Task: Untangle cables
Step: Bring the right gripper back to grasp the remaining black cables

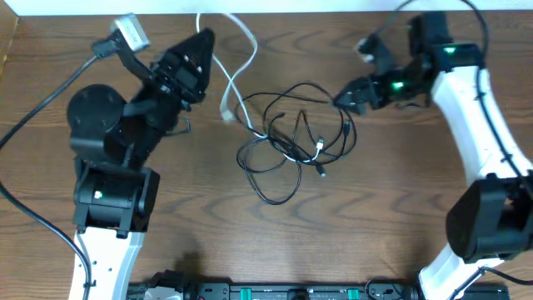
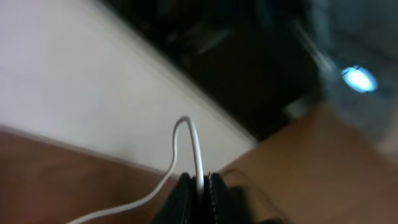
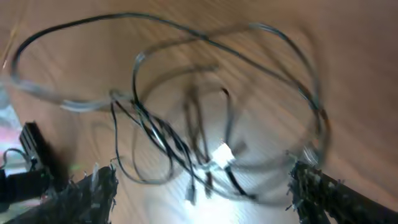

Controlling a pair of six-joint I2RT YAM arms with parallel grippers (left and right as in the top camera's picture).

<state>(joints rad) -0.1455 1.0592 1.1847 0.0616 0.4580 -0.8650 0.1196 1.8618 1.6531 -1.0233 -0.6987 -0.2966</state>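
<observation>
Robotics lab, wooden table (image 1: 208, 242), left arm (image 1: 108, 133) and right arm (image 1: 466, 92) mounted

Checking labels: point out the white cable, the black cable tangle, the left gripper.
white cable (image 2: 196, 147), left wrist view, on the upright strand of its loop.
black cable tangle (image 1: 281, 147), overhead view, on the crossing at its middle.
left gripper (image 2: 200, 186), left wrist view, between its fingertips.

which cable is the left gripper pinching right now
The white cable, the only light one: it is clamped in the shut left gripper, while the black cables lie tangled on the table.
</observation>
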